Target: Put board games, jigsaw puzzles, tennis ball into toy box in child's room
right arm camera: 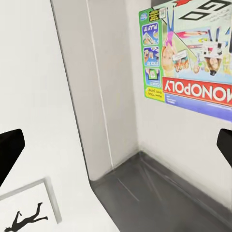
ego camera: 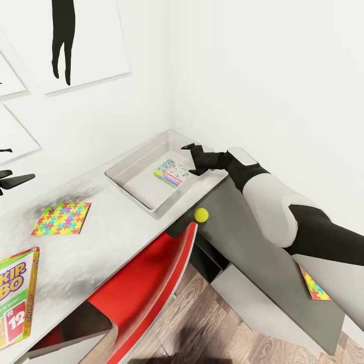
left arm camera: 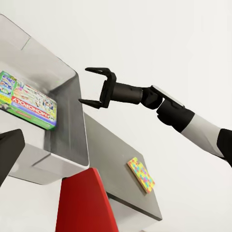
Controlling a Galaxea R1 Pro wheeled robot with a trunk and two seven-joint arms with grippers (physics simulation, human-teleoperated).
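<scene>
Head view: the Monopoly box [ego camera: 172,173] is lying flat inside the grey tray [ego camera: 132,189] on the tabletop [ego camera: 116,227]. Right hand [ego camera: 190,159] hangs over the tray's rim, fingers spread wide, holding nothing. Ball [ego camera: 201,215] sits just outside the tray, puzzle [ego camera: 61,218] and Skip-Bo box [ego camera: 16,298] farther off.

The right arm, white with black joints, is stretched forward and bent at the elbow. Its black right gripper [ego camera: 193,157] [left arm camera: 92,87] is held with the jaws spread apart and nothing between them.
</scene>
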